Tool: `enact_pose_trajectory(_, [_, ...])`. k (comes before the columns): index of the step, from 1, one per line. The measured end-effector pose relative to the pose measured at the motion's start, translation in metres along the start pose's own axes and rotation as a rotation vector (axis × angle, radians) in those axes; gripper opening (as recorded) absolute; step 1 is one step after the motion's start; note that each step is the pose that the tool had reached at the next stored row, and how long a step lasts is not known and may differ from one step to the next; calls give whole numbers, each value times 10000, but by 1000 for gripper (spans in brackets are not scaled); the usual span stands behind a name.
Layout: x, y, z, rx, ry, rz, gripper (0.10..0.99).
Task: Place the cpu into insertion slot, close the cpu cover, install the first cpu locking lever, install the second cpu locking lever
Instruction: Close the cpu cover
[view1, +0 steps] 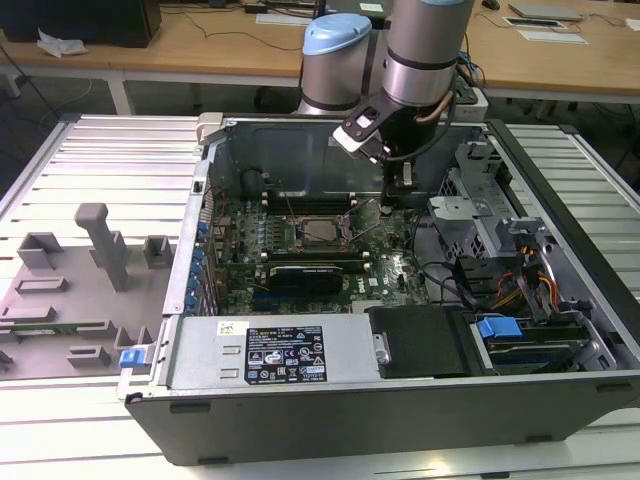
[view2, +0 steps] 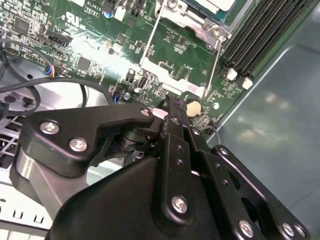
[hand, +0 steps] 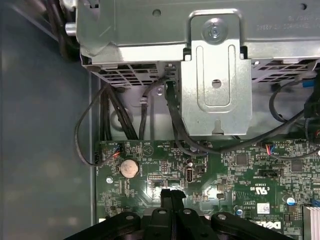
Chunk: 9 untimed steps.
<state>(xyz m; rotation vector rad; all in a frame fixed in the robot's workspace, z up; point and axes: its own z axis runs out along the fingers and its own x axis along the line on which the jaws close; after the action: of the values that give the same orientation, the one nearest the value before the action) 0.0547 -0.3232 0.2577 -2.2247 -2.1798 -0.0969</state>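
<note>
— What carries it all?
— A ribbed grey metal worktop (view1: 100, 150). A large open dark-grey steel computer case (view1: 400, 410) lies on it, and a green circuit board (view1: 240, 250) lies flat inside the case.
— And the arm?
— The silver and blue robot arm (view1: 425, 50) reaches down into the case. Its black gripper (view1: 392, 205) hangs low over the board's edge next to the silvery sheet-metal drive cage (hand: 215, 85). The jaws are pressed together, and their tips are just beside a small round coin battery (hand: 129, 168).
— Where is the chip?
— The small square cpu (view1: 322, 232), silver-grey on top, lies in the dark square insertion slot (view1: 303, 240) near the board's middle, a little apart from the gripper. The thin silvery cpu cover (view2: 195, 22), a metal frame, lies around the chip. Thin wire locking levers (view2: 216, 60) slant up off the board beside the slot.
</note>
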Motion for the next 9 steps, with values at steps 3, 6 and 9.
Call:
enact_pose_trajectory(3, [0, 20, 3, 67, 2, 4, 106])
enact_pose_trajectory(6, [0, 39, 20, 81, 6, -117, 106])
enact_pose_trajectory(9, [-2, 55, 53, 149, 5, -229, 106])
